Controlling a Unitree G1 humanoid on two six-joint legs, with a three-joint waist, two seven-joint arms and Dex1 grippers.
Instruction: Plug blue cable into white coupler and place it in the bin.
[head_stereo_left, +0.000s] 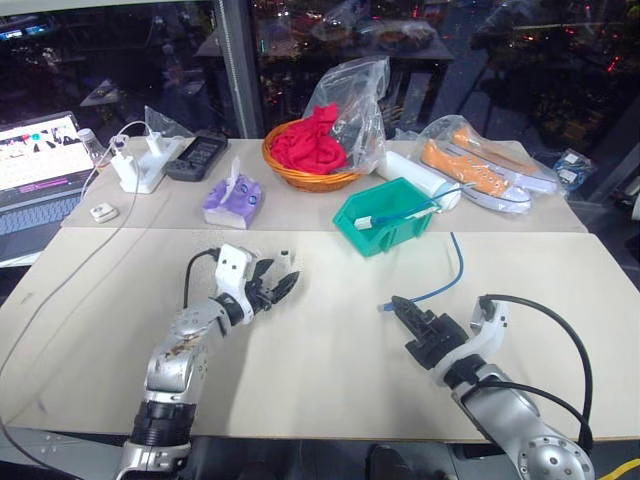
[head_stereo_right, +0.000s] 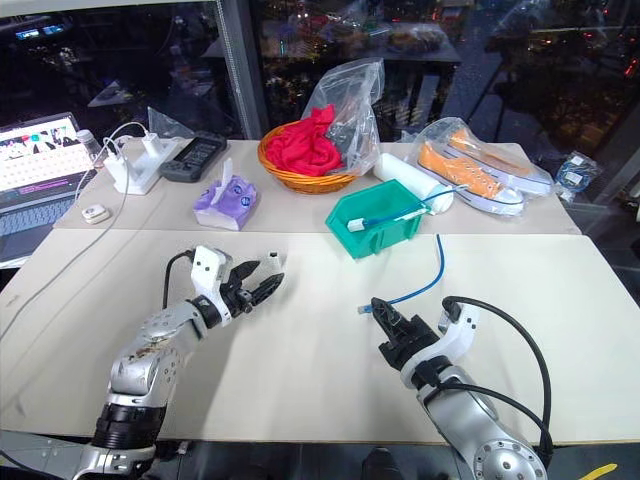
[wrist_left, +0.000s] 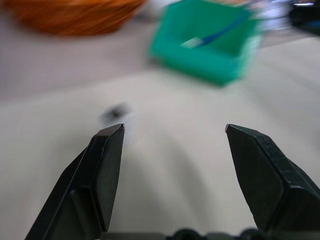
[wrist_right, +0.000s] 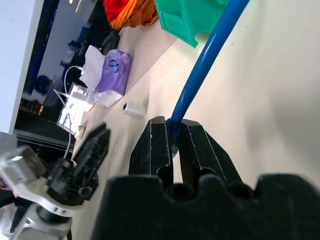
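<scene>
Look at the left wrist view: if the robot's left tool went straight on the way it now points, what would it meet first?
Probably the small white coupler block lying on the beige table, just ahead of the open left tool. Beyond it stands the teal-green plastic bin. Depth is unclear.

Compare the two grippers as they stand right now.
The left gripper has its fingers spread wide with nothing between them; the right gripper is clamped shut on the blue cable. The left gripper hovers near the white coupler, which lies loose on the table; the right one holds the cable's plug end, and the cable trails toward the bin. Both have two black fingers.
</scene>
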